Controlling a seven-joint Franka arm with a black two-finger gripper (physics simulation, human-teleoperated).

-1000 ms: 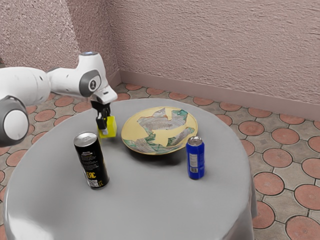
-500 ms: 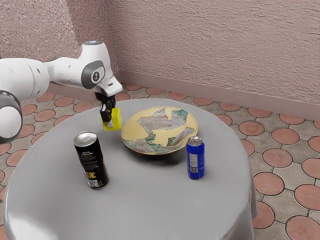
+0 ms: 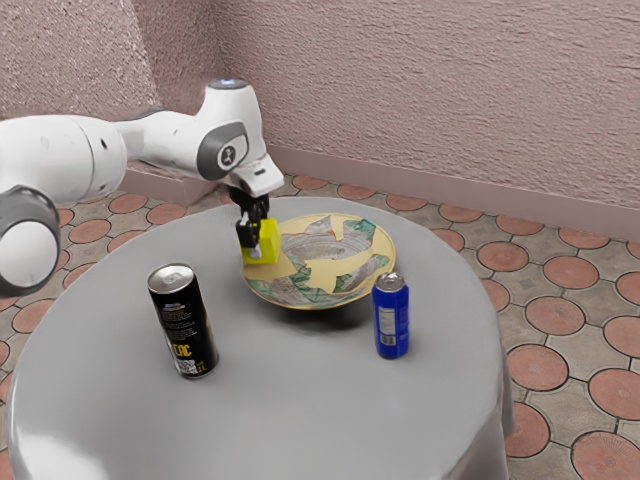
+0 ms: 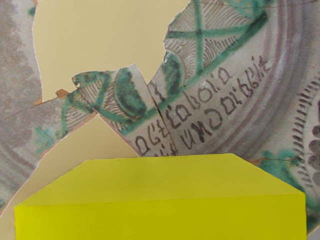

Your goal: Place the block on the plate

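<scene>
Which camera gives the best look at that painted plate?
The exterior view: it takes in nearly the whole plate, rim included, with the yellow block hiding a little near one edge. The wrist view gives a close-up of its painted pattern and lettering, partly hidden by the block.

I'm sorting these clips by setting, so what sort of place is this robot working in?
It looks like a plain patio or simple tiled room, though which I can't tell: rough pinkish plaster walls, a floor of round terracotta tiles, and a round table under a grey cloth.
</scene>
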